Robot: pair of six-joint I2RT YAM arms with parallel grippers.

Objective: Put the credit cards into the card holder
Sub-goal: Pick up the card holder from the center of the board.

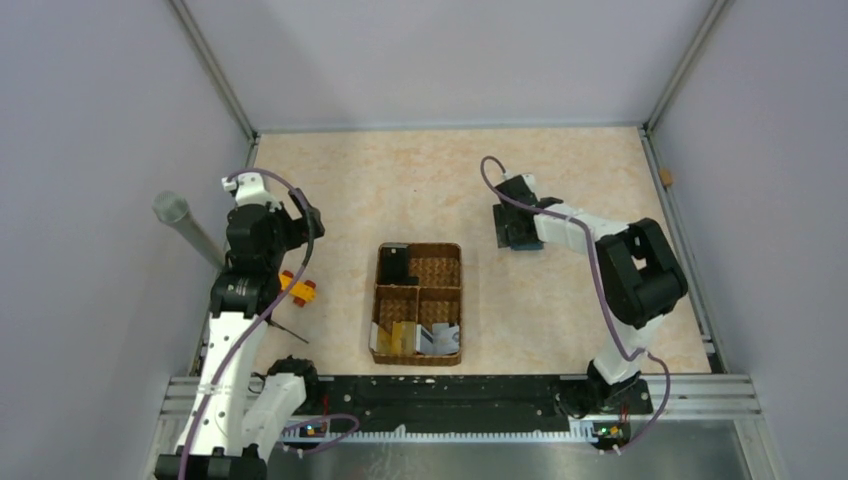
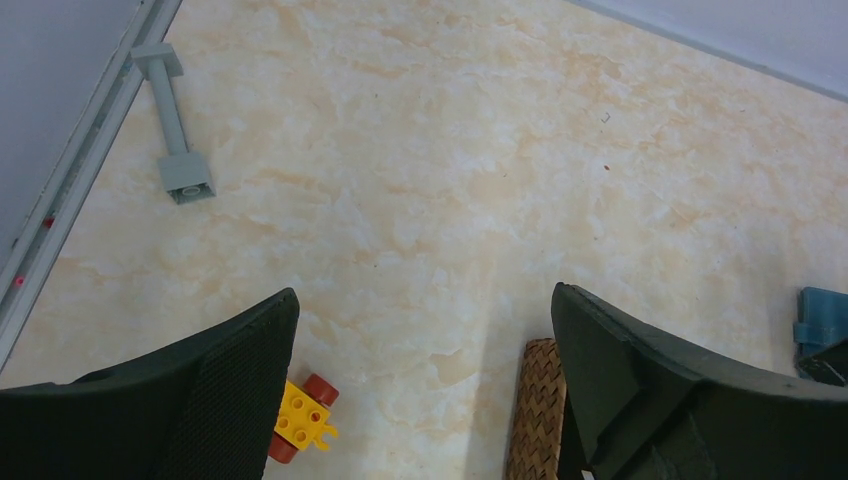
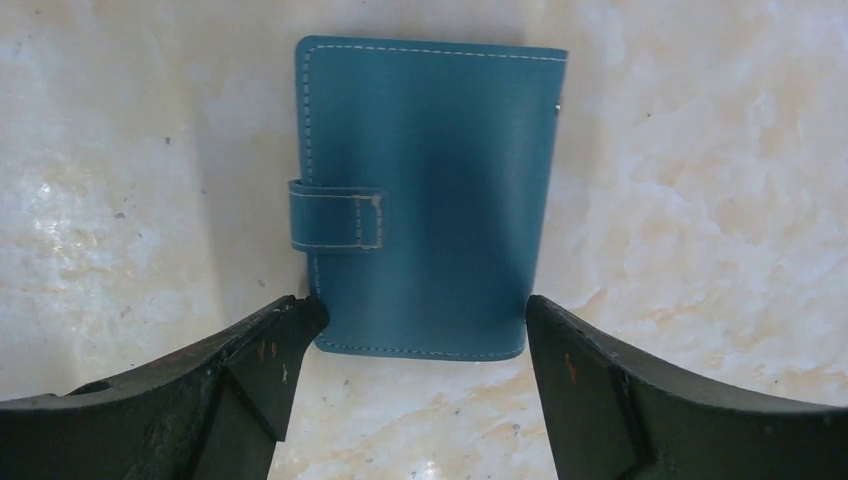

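The teal card holder (image 3: 430, 190) lies closed and flat on the table, its strap tab on the left edge. My right gripper (image 3: 418, 305) straddles its near end, and both fingertips hover open just above its side edges. In the top view the card holder (image 1: 518, 232) sits mid-right under that gripper (image 1: 515, 222). Gold credit cards (image 1: 400, 338) and white ones (image 1: 440, 338) stand in the near compartments of a wicker basket (image 1: 420, 247). My left gripper (image 2: 425, 300) hangs wide open over bare table at the left, holding nothing.
A yellow-and-red toy block with wheels (image 1: 298, 290) lies by the left arm, also under the left finger (image 2: 300, 420). A grey post (image 2: 178, 150) lies at the far left edge. A black item (image 1: 397, 262) fills the basket's far left compartment. Walls enclose the table.
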